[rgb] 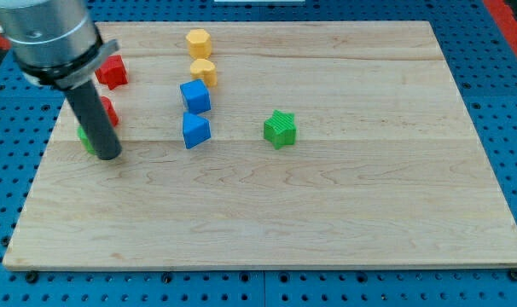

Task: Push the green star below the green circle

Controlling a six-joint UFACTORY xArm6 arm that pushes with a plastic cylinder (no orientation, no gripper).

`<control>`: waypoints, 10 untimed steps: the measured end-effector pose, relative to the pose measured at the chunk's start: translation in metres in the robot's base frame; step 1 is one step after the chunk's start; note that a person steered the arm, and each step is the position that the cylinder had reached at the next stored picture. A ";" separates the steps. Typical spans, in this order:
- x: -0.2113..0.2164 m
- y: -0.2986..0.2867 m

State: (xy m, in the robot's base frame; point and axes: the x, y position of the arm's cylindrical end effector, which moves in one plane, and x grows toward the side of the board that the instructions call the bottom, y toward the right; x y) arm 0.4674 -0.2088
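The green star (pixel 280 129) lies on the wooden board (pixel 327 222), a little right of the middle. The green circle (pixel 85 136) sits near the board's left edge, mostly hidden behind my rod; only a small green sliver shows. My tip (pixel 108 157) rests on the board right beside the green circle, at its lower right, far to the left of the green star.
A red block (pixel 113 72) lies at the upper left and another red block (pixel 107 112) is partly hidden behind the rod. Two yellow blocks (pixel 198 41) (pixel 204 71) and two blue blocks (pixel 194 95) (pixel 194 130) form a column left of the star.
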 end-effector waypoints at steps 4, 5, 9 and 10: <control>-0.065 0.336; -0.048 0.264; -0.031 0.220; 0.009 0.170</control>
State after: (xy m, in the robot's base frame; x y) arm 0.4767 -0.0387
